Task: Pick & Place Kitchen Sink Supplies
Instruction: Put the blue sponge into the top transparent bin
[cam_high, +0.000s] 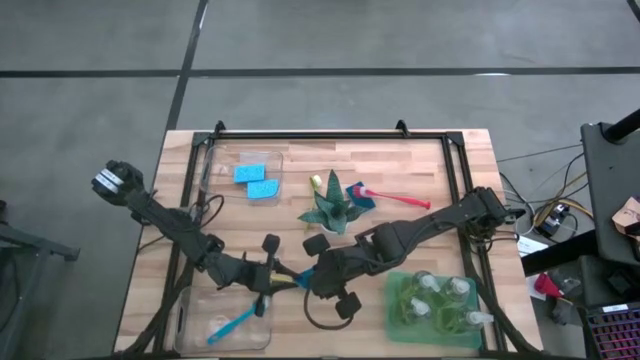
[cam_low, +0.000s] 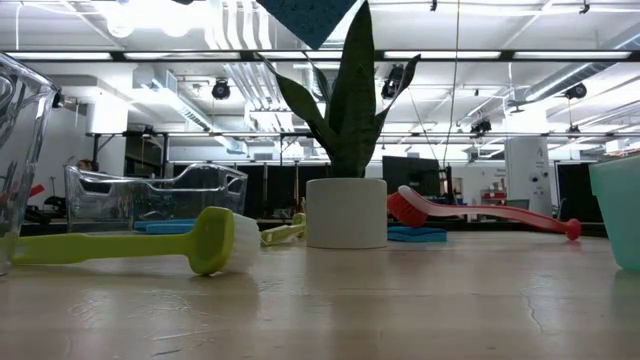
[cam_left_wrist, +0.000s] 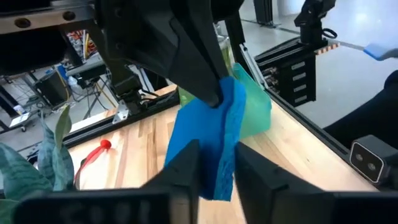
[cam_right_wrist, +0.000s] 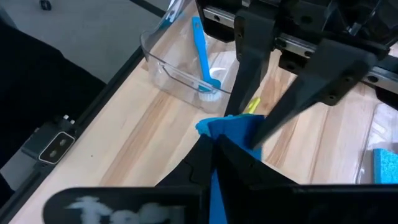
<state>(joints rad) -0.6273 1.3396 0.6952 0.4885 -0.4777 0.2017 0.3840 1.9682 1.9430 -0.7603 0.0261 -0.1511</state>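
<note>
— Along the left side of the wooden surface (cam_high: 330, 150), what did you see?

— Two clear plastic bins: the far one (cam_high: 243, 172) held two flat blue rectangular sponges (cam_high: 256, 181), the near one (cam_high: 222, 318) a slim blue long-handled brush (cam_high: 232, 324). The left gripper (cam_high: 271, 283) hung just past the near bin, its jaws closing on one end of another flat blue sponge (cam_left_wrist: 211, 146).

— And the middle?

— The right gripper (cam_high: 308, 280) met it there, jaws clenched on the same sponge's other end, so the sponge was held off the surface between both arms. Behind them stood the spiky green potted plant (cam_high: 330, 207), with a yellow-green brush (cam_low: 130, 245) lying near it and a red-pink brush (cam_high: 392, 197) resting on one more blue sponge (cam_high: 361, 196).

— Further right?

— A green tray (cam_high: 436, 304) holding small clear pump bottles (cam_high: 441, 294).

— Which step was that?

— I'd judge a handover of the sponge from arm to arm. Next, one pair of jaws would need to let go while the other kept hold, then carry it to the far bin with the sponges.
</note>
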